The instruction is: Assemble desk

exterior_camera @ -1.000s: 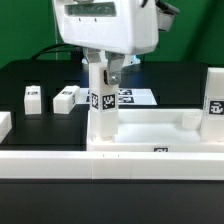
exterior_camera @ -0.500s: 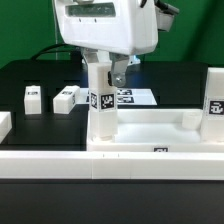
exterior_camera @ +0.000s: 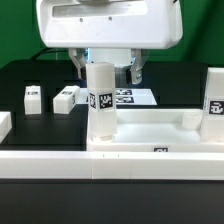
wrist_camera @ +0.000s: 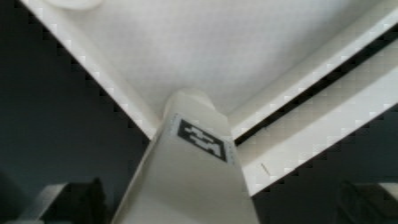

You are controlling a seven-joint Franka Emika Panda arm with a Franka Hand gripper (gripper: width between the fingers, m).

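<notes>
1. The gripper (exterior_camera: pixel 107 74) hangs right above the near corner of the tabletop (exterior_camera: pixel 155 128), and its two fingers (exterior_camera: pixel 79 70) stand wide apart.
2. A leg (exterior_camera: pixel 100 100) stands upright directly below the gripper, in the corner of the tabletop. Its top end reaches up between the two fingers.
3. There is a gap between the leg and each finger, so the gripper clamps nothing.
4. In the wrist view, the same leg (wrist_camera: pixel 187 165) rises toward the camera and shows a black-and-white tag on its side. The pale floor of the tabletop (wrist_camera: pixel 196 60) lies behind it.
5. The dark shapes at the lower corners of the wrist view are blurred. I cannot tell if they are the fingertips.
6. A second leg (exterior_camera: pixel 214 95) stands upright at the far end of the tabletop, well away from the gripper, on the exterior view's right.
7. Two loose legs (exterior_camera: pixel 33 97) (exterior_camera: pixel 65 98) lie on the black table (exterior_camera: pixel 20 75), on the exterior view's left of the gripper and apart from the tabletop.
8. The marker board (exterior_camera: pixel 132 97) lies flat on the table, behind the leg and below the gripper's finger on the exterior view's right.
</notes>
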